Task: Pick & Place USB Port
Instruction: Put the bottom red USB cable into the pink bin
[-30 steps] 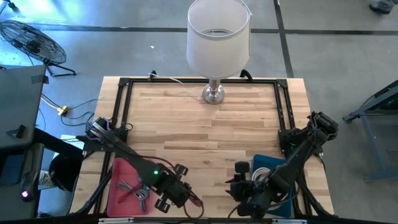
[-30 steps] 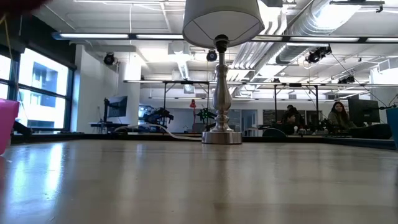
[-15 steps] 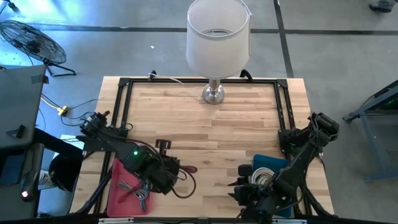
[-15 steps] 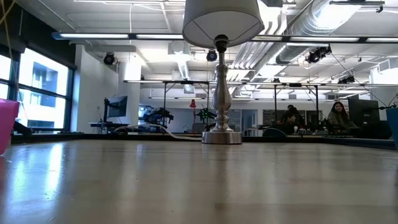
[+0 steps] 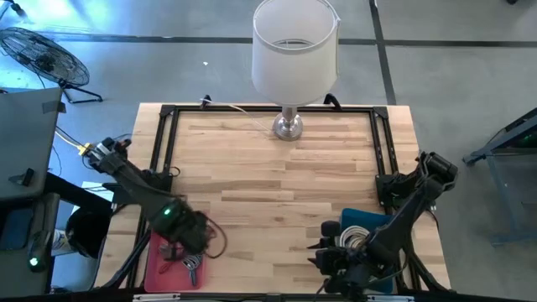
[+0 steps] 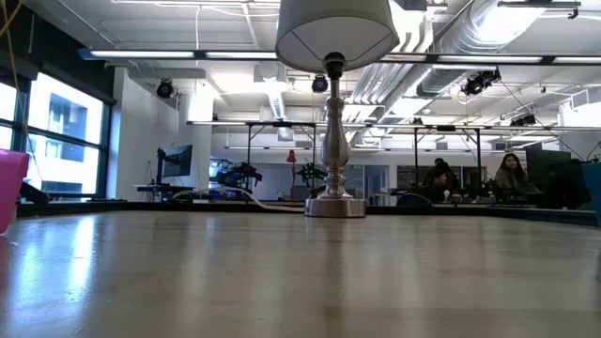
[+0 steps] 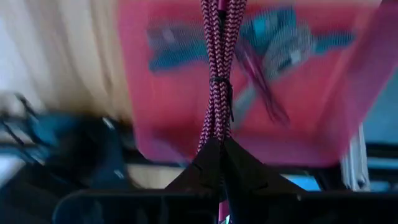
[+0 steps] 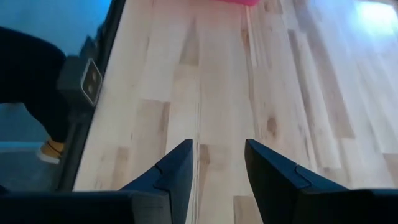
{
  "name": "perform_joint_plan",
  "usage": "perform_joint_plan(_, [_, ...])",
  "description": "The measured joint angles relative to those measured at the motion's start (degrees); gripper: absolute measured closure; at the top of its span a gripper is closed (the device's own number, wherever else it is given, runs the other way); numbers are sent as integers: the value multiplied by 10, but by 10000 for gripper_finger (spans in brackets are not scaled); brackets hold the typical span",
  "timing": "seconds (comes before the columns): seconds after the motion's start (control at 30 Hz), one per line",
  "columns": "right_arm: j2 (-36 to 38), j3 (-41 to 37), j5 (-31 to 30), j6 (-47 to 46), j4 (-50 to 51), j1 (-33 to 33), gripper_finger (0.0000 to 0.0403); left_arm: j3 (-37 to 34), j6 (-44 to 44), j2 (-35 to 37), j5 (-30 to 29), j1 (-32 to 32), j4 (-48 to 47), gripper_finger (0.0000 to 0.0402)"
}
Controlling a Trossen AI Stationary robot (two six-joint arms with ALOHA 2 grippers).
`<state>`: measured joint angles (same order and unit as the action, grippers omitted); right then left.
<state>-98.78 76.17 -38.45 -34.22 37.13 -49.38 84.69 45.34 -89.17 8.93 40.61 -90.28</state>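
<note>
Left end effector: positioned over the pink tray at the desk's near-left corner. Clenched on a braided pink-and-black USB cable, as the left wrist view confirms: fingers pinched together around a doubled strand, bound partway along by a small tie. Grip taken on the folded bundle rather than on a single strand, probably so the cable hangs together instead of trailing. Cable suspended directly above the tray, a loop hanging out just past the tray's inner rim. Other cables and connectors already lying inside the tray, which suggests the tray as the collection point. Judged step: lowering for release; slack of the loop best brought inside the rim first, since a strand draped over the edge could drag the bundle out.

Lamp: standing at the middle of the desk's far edge, white shade above a metal base, well apart from both arms, so no obstruction to either.

Right end effector: waiting near the desk's near-right corner, beside the blue bin holding a white coil. Released and empty: in the right wrist view the two fingers stand apart with only bare desk between them. Held well above the desk, clear of the left arm's working area.
</note>
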Motion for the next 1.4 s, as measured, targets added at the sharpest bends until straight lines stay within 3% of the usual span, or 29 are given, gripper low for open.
perform_joint_plan(0.2, [0,-43,19,1,-35,24,265,-22,117,14,55,77,12,401])
perform_joint_plan(0.37, [0,-52,46,15,-63,46,265,-22,130,13,55,118,79,401])
perform_joint_plan(0.47, [0,-52,53,26,-81,53,265,-22,129,6,59,130,68,401])
perform_joint_plan(0.6, [0,-52,65,48,-107,53,265,-23,35,-15,102,131,32,401])
perform_joint_plan(0.77, [0,-52,70,61,-121,52,265,-23,-165,-44,79,130,53,401])
perform_joint_plan(0.97, [0,-52,70,61,-121,53,265,-23,-323,-79,78,130,52,401])
perform_joint_plan(1.4, [0,-52,70,60,-121,52,265,-23,-341,-101,18,130,46,387])
